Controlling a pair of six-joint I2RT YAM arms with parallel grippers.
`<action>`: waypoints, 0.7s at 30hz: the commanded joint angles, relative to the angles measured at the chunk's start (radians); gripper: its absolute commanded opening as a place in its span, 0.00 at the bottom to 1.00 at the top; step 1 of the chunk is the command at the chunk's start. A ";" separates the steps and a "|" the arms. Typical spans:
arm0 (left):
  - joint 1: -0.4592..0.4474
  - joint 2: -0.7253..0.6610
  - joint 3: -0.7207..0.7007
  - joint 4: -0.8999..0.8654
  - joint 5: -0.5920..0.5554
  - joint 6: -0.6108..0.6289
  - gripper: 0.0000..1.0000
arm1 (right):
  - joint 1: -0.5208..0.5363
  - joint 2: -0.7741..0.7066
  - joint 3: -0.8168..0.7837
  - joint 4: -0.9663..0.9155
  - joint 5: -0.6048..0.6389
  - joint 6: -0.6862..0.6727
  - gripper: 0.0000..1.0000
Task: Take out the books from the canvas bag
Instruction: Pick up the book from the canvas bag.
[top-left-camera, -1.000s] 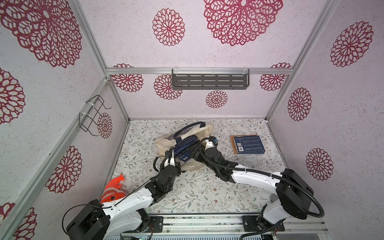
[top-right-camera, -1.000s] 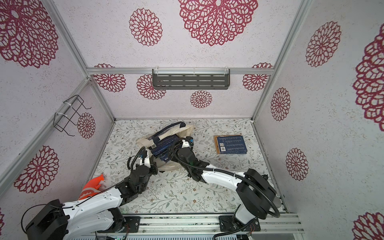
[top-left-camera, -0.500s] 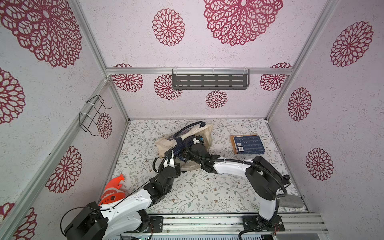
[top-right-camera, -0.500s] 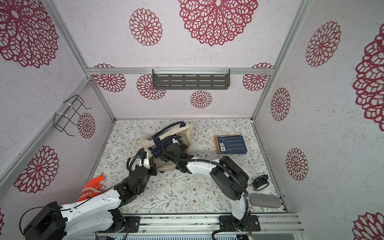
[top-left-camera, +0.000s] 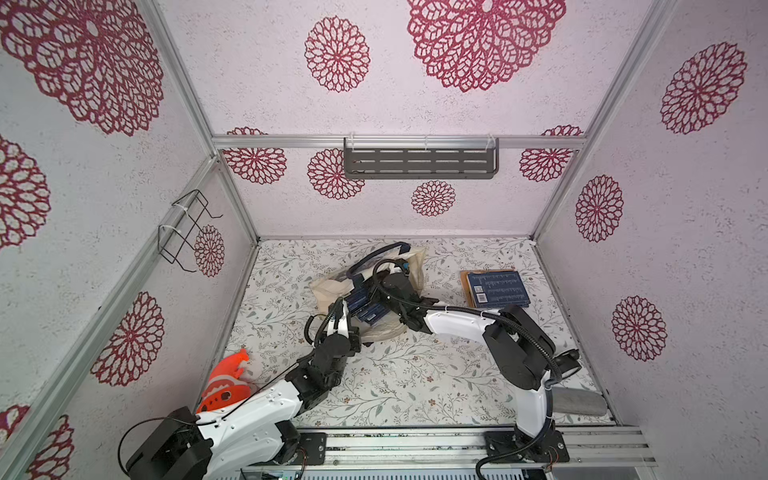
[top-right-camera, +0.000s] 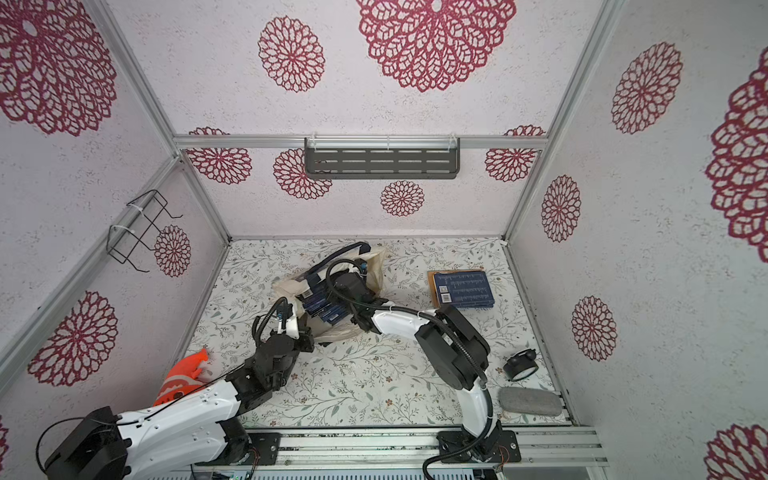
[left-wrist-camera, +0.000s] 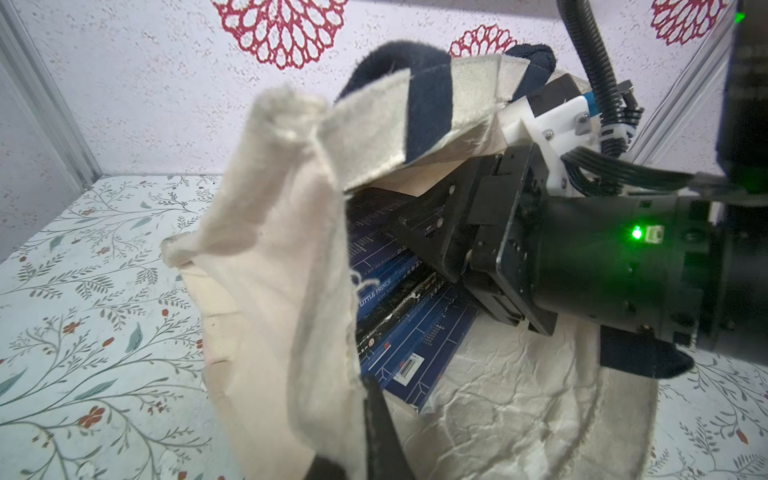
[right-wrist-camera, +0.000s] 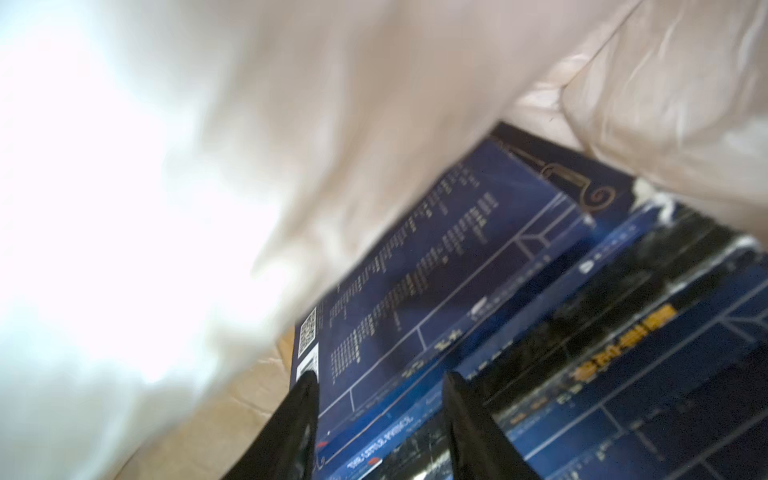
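right gripper (right-wrist-camera: 376, 378) is deep in the mouth of the canvas bag (left-wrist-camera: 282, 249), jaws parted. one black finger (right-wrist-camera: 301, 411) sits by the white barcode label at the corner of the top book (right-wrist-camera: 436, 249), the other over its spine edge. whether the pads press the cover i can't tell, that wrist view is blurred. across from it, left gripper (top-left-camera: 341, 305) is clamped tight on the bag's cream rim, and the left wrist view shows the cloth running down beside its one visible finger (left-wrist-camera: 380, 419), the flap held up and the opening gaping. inside, the books (left-wrist-camera: 399, 332) lie fanned in a loose blue heap on the bag's lower wall, barcode labels showing, "little prince" readable on one spine. the bag itself lies on its side around the middle of the table (top-left-camera: 415, 374), navy handles (top-left-camera: 376, 254) arching at its far end. to the robot's right, well apart from the bag, a pile (top-left-camera: 496, 289) of books lies flat on the table, blue cover on top, an orange-brown one peeking out underneath. further out, a grey oblong pad (top-left-camera: 579, 401) and a small black round object (top-right-camera: 519, 365) sit near the front right corner. an orange plastic piece (top-left-camera: 224, 384) sits front left beside the left arm, and a grey slotted shelf (top-left-camera: 419, 164) hangs on the back wall.
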 joint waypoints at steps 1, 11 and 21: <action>-0.017 -0.017 0.002 0.048 0.027 0.021 0.00 | -0.006 0.013 0.039 -0.002 0.022 -0.030 0.50; -0.019 -0.013 0.001 0.051 0.027 0.023 0.00 | -0.013 0.073 0.092 -0.010 0.021 -0.027 0.43; -0.020 -0.011 0.001 0.053 0.034 0.022 0.00 | -0.023 0.104 0.188 -0.054 0.042 -0.094 0.30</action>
